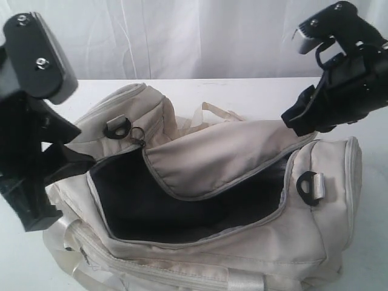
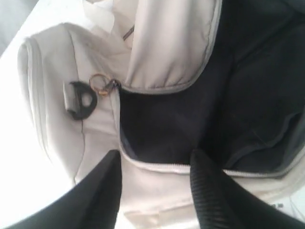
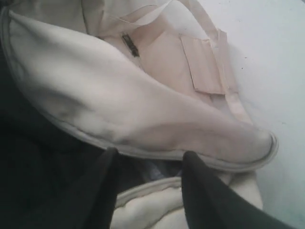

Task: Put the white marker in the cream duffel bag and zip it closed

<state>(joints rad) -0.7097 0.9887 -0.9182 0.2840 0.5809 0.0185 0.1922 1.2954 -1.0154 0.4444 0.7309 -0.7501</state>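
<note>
Exterior view: you have the cream duffel bag lying lengthwise, left to right, on the white counter. Its curved flap droops over the far part of the opening. The dark lining is exposed at the left and along the near edge. White marker: not seen in any view, so you cannot tell whether it lies inside under the flap. The zip pull ring sits at the bag's left end, beside a black strap ring. The left jaws stand just beside that end, and your left arm is the nearer to the pull. The right jaws hang above the bag's right end, clear of the fabric. A white curtain closes the background.

Left wrist view: the fingers are parted over the near zip edge with nothing between them. The pull ring lies beyond the tips, apart from them.

Right wrist view: the fingers are parted and empty, near the flap's piped rim. Contact cannot be confirmed.

Judgement: locate the marker before closing; the slack flap will likely need holding taut while the pull travels rightward
</note>
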